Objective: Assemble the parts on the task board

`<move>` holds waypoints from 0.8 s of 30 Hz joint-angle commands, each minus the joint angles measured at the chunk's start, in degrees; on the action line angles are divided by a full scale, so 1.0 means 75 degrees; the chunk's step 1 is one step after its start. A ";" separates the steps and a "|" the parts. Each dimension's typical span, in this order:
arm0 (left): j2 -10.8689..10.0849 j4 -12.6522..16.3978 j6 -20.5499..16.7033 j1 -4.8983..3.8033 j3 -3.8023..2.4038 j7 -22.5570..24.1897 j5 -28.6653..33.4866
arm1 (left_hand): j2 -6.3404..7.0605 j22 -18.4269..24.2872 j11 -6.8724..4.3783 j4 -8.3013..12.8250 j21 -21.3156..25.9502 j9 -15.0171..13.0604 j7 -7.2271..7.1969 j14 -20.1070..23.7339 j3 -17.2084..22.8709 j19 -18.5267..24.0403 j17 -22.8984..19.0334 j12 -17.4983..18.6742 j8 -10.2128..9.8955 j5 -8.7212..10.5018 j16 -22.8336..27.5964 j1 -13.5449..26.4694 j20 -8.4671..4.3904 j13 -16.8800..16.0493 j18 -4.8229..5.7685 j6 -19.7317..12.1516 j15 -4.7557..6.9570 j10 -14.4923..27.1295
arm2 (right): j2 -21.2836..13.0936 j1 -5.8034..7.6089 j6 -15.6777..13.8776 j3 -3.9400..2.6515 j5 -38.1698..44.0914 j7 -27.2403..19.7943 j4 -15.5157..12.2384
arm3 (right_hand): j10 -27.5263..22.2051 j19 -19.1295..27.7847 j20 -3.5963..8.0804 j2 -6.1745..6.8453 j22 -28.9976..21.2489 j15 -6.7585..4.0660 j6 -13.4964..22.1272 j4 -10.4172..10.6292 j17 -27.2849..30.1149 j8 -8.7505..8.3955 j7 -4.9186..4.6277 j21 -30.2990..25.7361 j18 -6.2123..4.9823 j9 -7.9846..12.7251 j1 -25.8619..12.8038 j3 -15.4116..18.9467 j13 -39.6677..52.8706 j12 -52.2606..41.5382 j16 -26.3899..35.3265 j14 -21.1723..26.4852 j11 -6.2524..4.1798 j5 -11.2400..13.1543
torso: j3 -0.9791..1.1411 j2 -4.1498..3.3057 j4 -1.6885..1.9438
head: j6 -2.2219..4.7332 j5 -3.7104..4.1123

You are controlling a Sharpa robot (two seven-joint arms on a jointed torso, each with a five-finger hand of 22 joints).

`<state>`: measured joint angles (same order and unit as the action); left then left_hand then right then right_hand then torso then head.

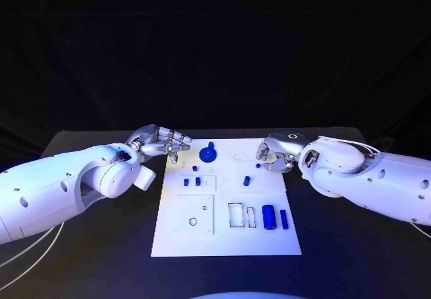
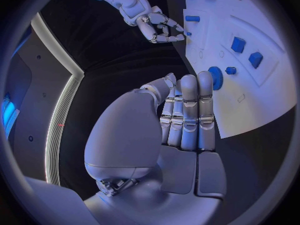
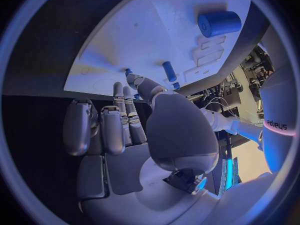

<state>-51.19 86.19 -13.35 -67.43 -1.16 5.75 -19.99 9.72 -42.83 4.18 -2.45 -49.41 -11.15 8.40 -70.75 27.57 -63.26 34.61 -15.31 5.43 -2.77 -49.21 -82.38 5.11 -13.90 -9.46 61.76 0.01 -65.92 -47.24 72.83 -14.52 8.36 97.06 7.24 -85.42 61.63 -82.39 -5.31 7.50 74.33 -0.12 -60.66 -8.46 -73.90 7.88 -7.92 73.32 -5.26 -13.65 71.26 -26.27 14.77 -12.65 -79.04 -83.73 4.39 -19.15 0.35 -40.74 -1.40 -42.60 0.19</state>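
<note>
Task board (image 1: pixel 180 240), a white plate, lies in the middle of the head view on the black table (image 1: pixel 359 261), running from mid-frame down toward the lower centre. Left of its upper corner, the left hand (image 1: pixel 160 142) hangs at the board's far-left edge with its fingers (image 2: pixel 189 110) straight and pressed side by side, holding nothing; their tips sit at the board's rim beside the round blue knob (image 1: pixel 209 153), without clearly touching it. On the board, moving rightward, two small blue pegs (image 1: pixel 191 182) stand in a recessed square, a short blue pin (image 1: pixel 246 180) lies near the centre right, and lower right a fat blue cylinder (image 1: pixel 268 218) rests beside a slimmer blue rod (image 1: pixel 284 218). At the upper right corner of the board, the right hand (image 1: pixel 276 153) hovers with fingers curled loosely inward; it is not pinching the small blue piece near its fingertips. Beyond the table, the room is dark.
</note>
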 commanded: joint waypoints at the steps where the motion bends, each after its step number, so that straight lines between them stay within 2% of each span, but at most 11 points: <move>1: -0.0023 0.0102 -0.0101 0.0003 -0.0007 0.0439 0.0638 | 0.0003 0.0013 0.0010 0.0003 0.0033 0.0009 0.0023 0.0034 -0.0056 0.0040 -0.0008 -0.0031 0.0021 -0.0023 0.0050 0.0054 -0.0005 -0.0012 -0.0123 0.0014 0.0011 -0.0045 | 0.0066 -0.0059 0.0249 -0.0001 0.0680 0.0274 0.0020 | 0.0036 -0.0078 0.0011 0.0082 0.0070 0.0024 -0.0050 0.0009 -0.0084 -0.0058 0.0000 0.0086 0.0150 0.0018 0.0006 -0.0049 -0.0052 0.0053 -0.0085 -0.0383 0.0025 -0.0039 | 0.0003 -0.0008 -0.0014 | -0.0018 -0.0018; 12: -0.0117 0.0217 -0.0110 0.0002 -0.0007 0.0504 0.0662 | 0.0003 0.0056 0.0023 0.0008 0.0083 0.0019 0.0036 0.0026 -0.0092 0.0030 -0.0022 -0.0027 0.0010 -0.0023 0.0063 0.0070 -0.0001 -0.0015 -0.0124 -0.0012 0.0003 -0.0019 | 0.0238 -0.0144 0.0208 -0.0002 0.0786 0.0350 0.0133 | 0.0059 -0.0128 0.0009 0.0094 0.0166 0.0032 -0.0082 0.0048 -0.0173 -0.0103 -0.0015 0.0184 0.0173 0.0038 -0.0016 -0.0086 -0.0146 0.0083 -0.0150 -0.0420 0.0037 -0.0052 | 0.0009 -0.0013 -0.0001 | -0.0049 -0.0026; 20: -0.0136 0.0232 -0.0089 0.0002 -0.0007 0.0490 0.0663 | -0.0002 0.0086 0.0037 0.0012 0.0120 0.0031 0.0054 0.0021 -0.0125 0.0013 -0.0033 -0.0022 -0.0003 -0.0024 0.0074 0.0083 0.0005 -0.0017 -0.0122 -0.0042 -0.0007 0.0011 | 0.0338 -0.0164 0.0231 -0.0002 0.0733 0.0334 0.0222 | 0.0149 -0.0159 0.0016 0.0043 0.0233 0.0015 -0.0161 0.0075 -0.0196 -0.0127 -0.0002 0.0249 0.0186 0.0048 0.0027 -0.0192 -0.0236 0.0079 -0.0168 -0.0432 0.0020 0.0011 | 0.0008 -0.0005 -0.0025 | -0.0073 -0.0066; 24: -0.0140 0.0237 -0.0071 0.0001 -0.0007 0.0472 0.0663 | -0.0005 0.0130 0.0048 0.0014 0.0166 0.0038 0.0066 0.0021 -0.0142 0.0019 -0.0040 -0.0016 -0.0013 -0.0024 0.0080 0.0089 0.0009 -0.0017 -0.0128 -0.0066 -0.0014 0.0034 | 0.0391 -0.0193 0.0251 -0.0002 0.0709 0.0328 0.0326 | 0.0186 -0.0163 0.0018 0.0023 0.0246 0.0005 -0.0198 0.0086 -0.0201 -0.0131 0.0005 0.0260 0.0188 0.0049 0.0043 -0.0236 -0.0267 0.0074 -0.0172 -0.0434 0.0009 0.0035 | 0.0007 -0.0004 -0.0020 | -0.0081 -0.0059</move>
<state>-52.27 87.74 -14.04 -67.41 -1.16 8.47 -15.65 9.72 -41.90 4.39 -2.31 -48.36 -10.91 8.60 -70.76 26.77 -63.26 34.40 -15.31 5.43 -2.77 -48.98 -82.39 5.11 -13.94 -9.39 61.53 0.01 -65.72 -44.42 71.47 -13.63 8.34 101.53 9.36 -83.18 62.66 -83.21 -5.30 7.80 74.94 -0.11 -61.92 -7.76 -74.95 7.28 -7.88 75.10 -4.38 -13.35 70.96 -27.77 12.82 -12.40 -79.99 -83.72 4.41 -19.15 0.41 -40.79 -1.53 -43.18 -0.27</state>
